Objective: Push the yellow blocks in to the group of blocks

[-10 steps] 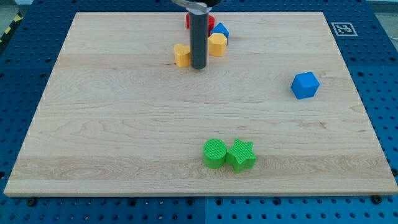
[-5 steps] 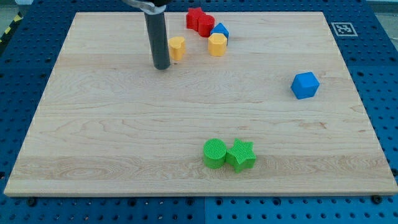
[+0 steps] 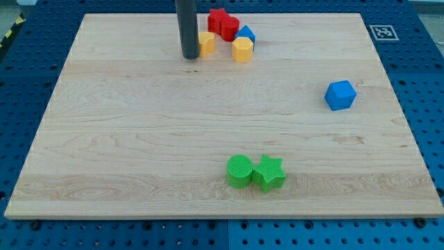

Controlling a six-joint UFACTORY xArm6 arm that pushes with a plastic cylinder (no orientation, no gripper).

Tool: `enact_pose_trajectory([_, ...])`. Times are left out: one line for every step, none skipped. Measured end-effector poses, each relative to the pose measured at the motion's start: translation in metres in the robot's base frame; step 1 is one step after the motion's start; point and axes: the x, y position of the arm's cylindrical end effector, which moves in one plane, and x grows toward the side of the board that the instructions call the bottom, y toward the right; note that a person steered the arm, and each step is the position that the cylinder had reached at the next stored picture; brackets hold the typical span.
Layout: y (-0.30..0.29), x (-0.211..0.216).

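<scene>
My tip (image 3: 189,57) stands near the view's top, touching the left side of a small yellow block (image 3: 207,43). A second yellow block (image 3: 242,50), hexagonal, sits a little to its right. Just above them lie two red blocks (image 3: 223,23) close together and a small blue block (image 3: 245,34) that touches the hexagonal yellow one. The small yellow block sits just below and left of the red ones.
A blue cube (image 3: 340,95) lies alone at the view's right. A green round block (image 3: 240,171) and a green star block (image 3: 269,173) touch each other near the view's bottom. A marker tag (image 3: 382,32) sits off the board's top right corner.
My tip moved left around the small yellow block, then up and right against it. That block slid up and right toward the red blocks. Other blocks have not moved.
</scene>
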Motion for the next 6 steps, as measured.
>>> enact_pose_trajectory([0.009,-0.015])
enact_pose_trajectory([0.014,-0.013])
enact_pose_trajectory([0.037,-0.005])
enact_pose_trajectory([0.048,0.021])
enact_pose_trajectory([0.061,0.060])
enact_pose_trajectory([0.098,0.087])
